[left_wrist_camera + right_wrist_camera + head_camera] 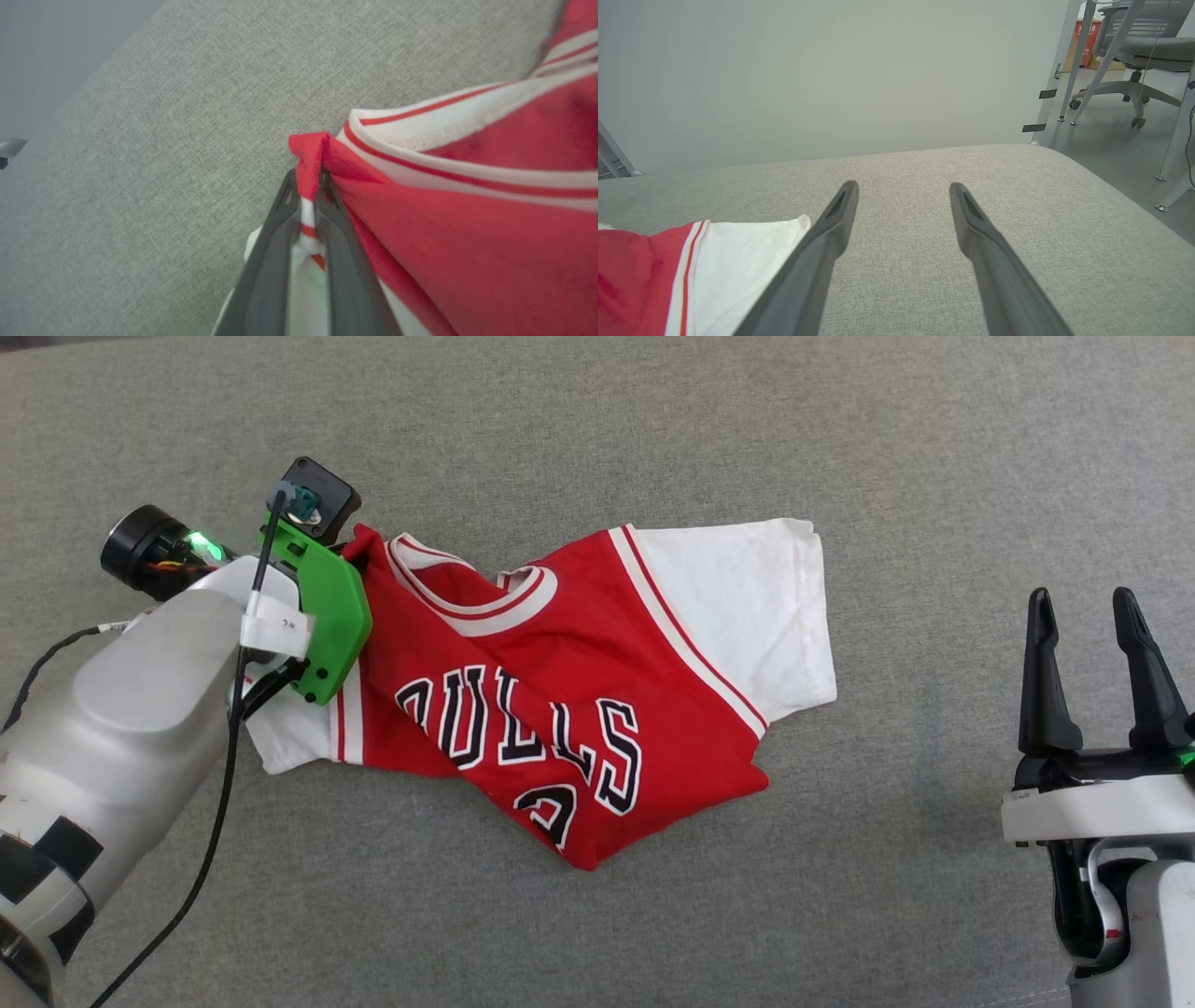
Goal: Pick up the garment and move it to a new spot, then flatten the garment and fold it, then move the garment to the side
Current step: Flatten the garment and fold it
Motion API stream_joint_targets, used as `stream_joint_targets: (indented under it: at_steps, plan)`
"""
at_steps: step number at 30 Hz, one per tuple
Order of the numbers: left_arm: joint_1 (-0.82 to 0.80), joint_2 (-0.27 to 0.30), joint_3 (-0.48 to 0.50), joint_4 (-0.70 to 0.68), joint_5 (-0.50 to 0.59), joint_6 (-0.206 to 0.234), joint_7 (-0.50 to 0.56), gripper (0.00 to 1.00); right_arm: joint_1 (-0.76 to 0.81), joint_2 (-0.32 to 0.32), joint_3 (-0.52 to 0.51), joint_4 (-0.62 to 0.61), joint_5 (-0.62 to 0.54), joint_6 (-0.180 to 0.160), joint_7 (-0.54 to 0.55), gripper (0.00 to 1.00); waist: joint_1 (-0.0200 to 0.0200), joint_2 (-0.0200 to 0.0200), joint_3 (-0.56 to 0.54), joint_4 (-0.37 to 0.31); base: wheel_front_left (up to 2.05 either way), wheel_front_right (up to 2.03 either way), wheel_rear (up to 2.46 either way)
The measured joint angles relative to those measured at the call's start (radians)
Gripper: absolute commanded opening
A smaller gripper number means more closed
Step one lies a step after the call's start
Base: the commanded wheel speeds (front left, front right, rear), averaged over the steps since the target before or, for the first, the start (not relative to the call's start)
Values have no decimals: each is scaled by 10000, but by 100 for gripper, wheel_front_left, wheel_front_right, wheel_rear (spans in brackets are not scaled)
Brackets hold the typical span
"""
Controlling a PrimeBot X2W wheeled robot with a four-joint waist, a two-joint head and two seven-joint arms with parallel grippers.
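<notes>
The shirt [560, 709] lies crumpled and twisted in the middle of the head view on the grey surface [653, 420], lettering up. One white sleeve [747, 607] is spread toward the upper right, and the other is bunched under the left arm [140, 709] at the left of the frame. The left jaws are pinched narrow on a fold of red cloth and striped trim [467, 135] at the shoulder. The right jaws stand wide and hold nothing at the lower right, well apart from the shirt. The pinch takes only a small bite near the tips, so a quick lift or drag could let the cloth slip out. Pulling from one corner would likely twist the shirt more rather than carry it flat. In the right wrist view the surface ends in a rounded edge [1045, 147] at the upper right, with a chair [1143, 46] beyond. In the head view, open room lies above, below and right of the shirt.
</notes>
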Motion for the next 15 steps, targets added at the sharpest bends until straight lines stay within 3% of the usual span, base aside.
stream_joint_targets:
  at_steps: [4, 5, 6, 7, 13, 15]
  plan:
    - [-98, -192, -4, 566, -174, -71, 274, 0, -29, 0, 10, 31, -2, 0, 0, 100, 0, 0, 131, -159, 0, 0, 0]
    - [-99, -203, -2, 581, -270, -71, 305, 9, -29, 0, 4, 54, -2, 0, 0, 100, 0, 1, 126, -173, 0, 0, 0]
    - [-98, -203, -2, 612, -433, -71, 286, 71, -29, 2, 0, 79, -4, 0, 2, 100, 0, 0, 109, -176, 0, 0, 0]
    - [-93, -194, -12, 627, -581, -71, 121, 100, -28, 2, -2, 94, -4, 0, 0, 100, 0, 0, 77, -174, 0, 0, 0]
    - [71, -27, 320, 635, -798, -54, -2313, 100, 71, 15, -86, 94, -2, 0, 0, 100, 0, 0, -327, -62, 0, 0, 0]
    - [231, 115, 706, 514, -989, 215, -3262, 100, 158, -2, -165, 94, -2, 0, 2, 100, 0, 0, -514, 25, 0, 0, 0]
